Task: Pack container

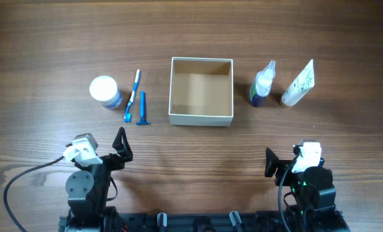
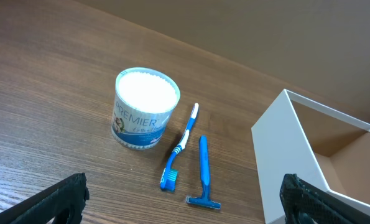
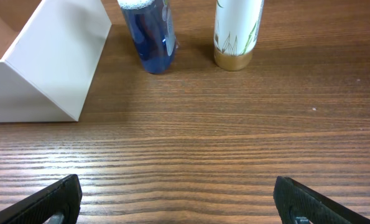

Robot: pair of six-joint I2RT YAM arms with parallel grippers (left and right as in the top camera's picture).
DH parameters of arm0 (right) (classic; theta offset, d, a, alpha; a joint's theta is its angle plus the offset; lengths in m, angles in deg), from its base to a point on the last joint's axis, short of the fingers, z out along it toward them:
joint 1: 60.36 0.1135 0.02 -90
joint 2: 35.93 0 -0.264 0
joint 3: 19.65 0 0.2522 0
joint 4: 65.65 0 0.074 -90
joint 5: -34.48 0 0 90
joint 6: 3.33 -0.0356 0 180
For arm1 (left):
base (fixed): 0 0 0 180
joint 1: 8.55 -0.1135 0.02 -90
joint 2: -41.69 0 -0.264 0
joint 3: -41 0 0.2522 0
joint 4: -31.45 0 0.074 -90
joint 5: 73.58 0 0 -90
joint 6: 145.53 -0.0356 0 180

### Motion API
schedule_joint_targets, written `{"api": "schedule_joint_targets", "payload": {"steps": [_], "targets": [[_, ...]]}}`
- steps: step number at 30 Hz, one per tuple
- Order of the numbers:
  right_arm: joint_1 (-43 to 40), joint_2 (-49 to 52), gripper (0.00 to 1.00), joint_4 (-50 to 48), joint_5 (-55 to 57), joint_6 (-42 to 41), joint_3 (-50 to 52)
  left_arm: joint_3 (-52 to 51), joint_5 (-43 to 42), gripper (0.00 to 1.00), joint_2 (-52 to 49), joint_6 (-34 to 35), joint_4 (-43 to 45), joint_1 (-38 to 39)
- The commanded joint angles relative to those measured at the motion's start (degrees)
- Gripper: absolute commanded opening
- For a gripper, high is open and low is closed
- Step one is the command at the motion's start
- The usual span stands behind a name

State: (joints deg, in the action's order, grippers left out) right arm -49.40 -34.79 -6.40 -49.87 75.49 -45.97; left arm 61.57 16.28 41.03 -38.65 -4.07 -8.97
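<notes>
- Overhead view: the container (image 1: pixel 200 118), a square open-top box with white walls and a tan-brown inside, sits near the middle of the wooden worktop (image 1: pixel 49 38), on the far side of both arms. Nothing shows inside it.
- Left of the container lie a blue-and-white toothbrush (image 1: pixel 132 96) and a blue razor (image 1: pixel 143 108), side by side and just apart, each with its head at the near end. The razor is the closer of the two to the box.
- Further left, just beside the toothbrush, stands a round white-lidded jar (image 1: pixel 105 90) with blue print on its side.
- Right of the container is a blue bottle (image 1: pixel 262 84) with a pale top. Just to its right is a white tube (image 1: pixel 299 84) with a green leaf pattern, its gold-brown cap at the near end. The two are close but apart.
- The left end effector (image 1: pixel 119 149) hangs near-left of the box, well apart from the razor. In its wrist view the black fingers (image 2: pixel 54 202) are spread wide at the frame's lower corners, with nothing between them.
- The right end effector (image 1: pixel 270 164) hangs near-right, well short of the bottle and tube. Its wrist view shows the fingers (image 3: pixel 51 200) likewise far apart and gripping nothing, with a white box corner (image 3: pixel 54 56) at far left.
</notes>
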Motion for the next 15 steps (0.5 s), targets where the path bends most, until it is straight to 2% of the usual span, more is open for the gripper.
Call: {"api": "schedule_joint_targets", "payload": {"steps": [1, 15], "targets": [[0.22, -0.94, 1.0, -0.31, 0.79, 0.55, 0.39, -0.26, -0.46, 1.0, 0.5, 0.31, 0.28, 0.31], [0.22, -0.94, 1.0, -0.37, 2.64, 0.74, 0.39, -0.26, -0.46, 1.0, 0.5, 0.31, 0.28, 0.31]]}}
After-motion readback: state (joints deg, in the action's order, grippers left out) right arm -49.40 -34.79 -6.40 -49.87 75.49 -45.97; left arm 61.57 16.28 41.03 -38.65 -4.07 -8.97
